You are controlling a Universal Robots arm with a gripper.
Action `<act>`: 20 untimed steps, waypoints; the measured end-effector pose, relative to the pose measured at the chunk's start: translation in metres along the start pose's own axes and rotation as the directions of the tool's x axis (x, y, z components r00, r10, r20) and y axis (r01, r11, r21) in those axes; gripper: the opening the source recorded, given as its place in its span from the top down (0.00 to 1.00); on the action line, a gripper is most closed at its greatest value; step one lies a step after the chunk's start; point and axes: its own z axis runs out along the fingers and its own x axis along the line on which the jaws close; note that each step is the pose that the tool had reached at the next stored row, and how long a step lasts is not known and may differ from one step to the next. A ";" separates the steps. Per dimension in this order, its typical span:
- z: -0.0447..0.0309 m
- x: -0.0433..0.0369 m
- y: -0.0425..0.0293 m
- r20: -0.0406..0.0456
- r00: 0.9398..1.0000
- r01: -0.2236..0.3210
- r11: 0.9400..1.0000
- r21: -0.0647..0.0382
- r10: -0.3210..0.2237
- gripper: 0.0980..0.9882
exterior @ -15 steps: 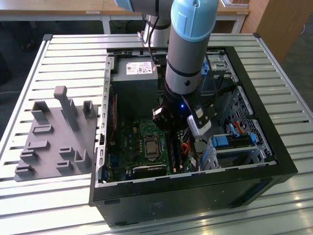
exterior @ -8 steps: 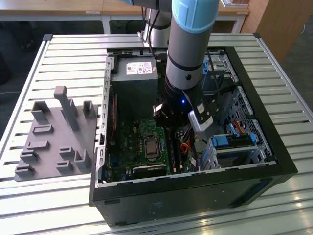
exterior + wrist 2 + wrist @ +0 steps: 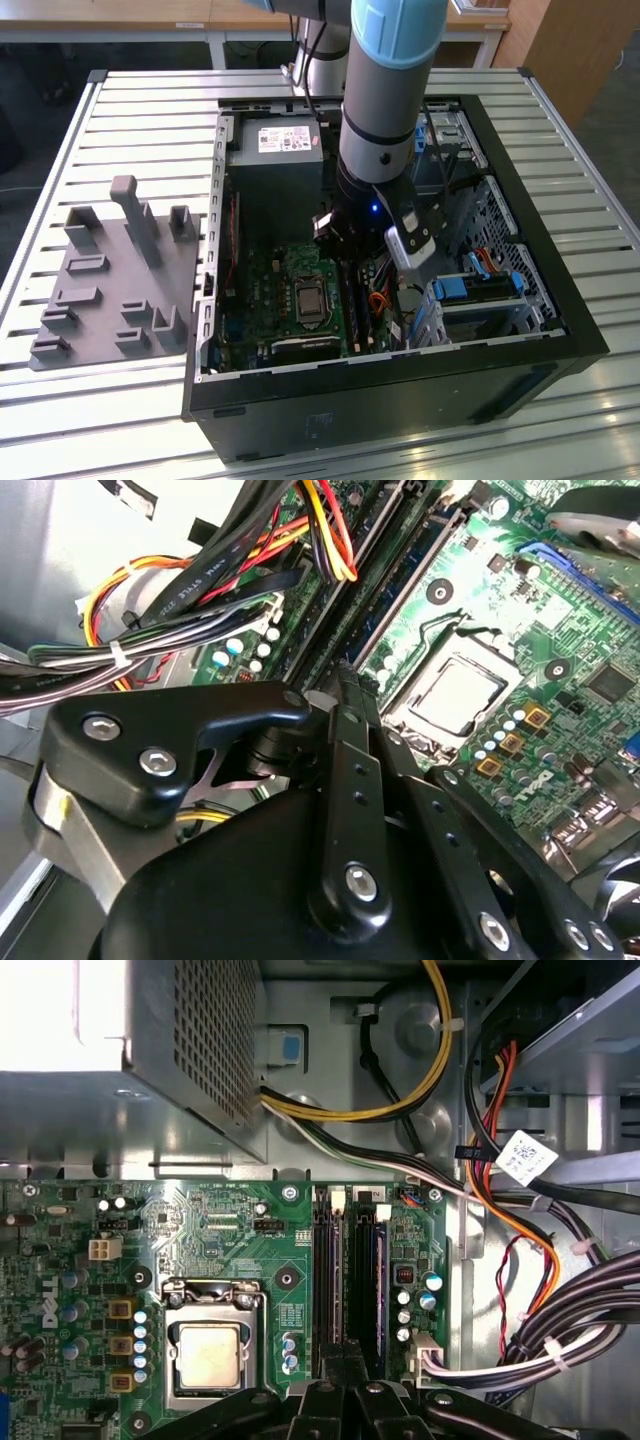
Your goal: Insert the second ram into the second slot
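Observation:
My gripper (image 3: pixel 345 1358) hangs low over the motherboard's bank of ram slots (image 3: pixel 350 1280), in line with the middle slots. Its black fingers (image 3: pixel 350 740) meet at a thin tip and I see nothing between them; the gripper (image 3: pixel 345 675) reads as shut. A thin blue ram stick (image 3: pixel 381 1280) stands on edge in the slot farthest from the CPU socket (image 3: pixel 210 1345). I cannot tell whether it is the second ram. In the exterior view the arm's wrist (image 3: pixel 375 215) covers the slots' far end inside the open computer case (image 3: pixel 400 390).
Bundled black, yellow and orange cables (image 3: pixel 520 1260) run close beside the slots. The grey power supply (image 3: pixel 275 150) sits at the case's far end. Blue drive-bay tabs (image 3: pixel 470 290) are at the exterior view's right. A grey holder fixture (image 3: pixel 110 280) lies on the slatted table (image 3: pixel 130 110).

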 end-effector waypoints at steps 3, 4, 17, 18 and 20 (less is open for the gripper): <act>0.0017 0.0000 0.0001 0.000 1.000 0.000 1.000 0.000 0.000 0.99; 0.0026 0.0000 0.0000 0.000 1.000 0.000 1.000 0.000 0.000 0.99; 0.0117 -0.0001 0.0002 0.000 1.000 0.000 1.000 -0.001 0.000 0.99; 0.0098 -0.0001 0.0004 0.001 1.000 0.000 1.000 -0.003 0.000 0.99; 0.0039 0.0001 0.0000 0.000 1.000 0.000 1.000 0.000 0.000 0.99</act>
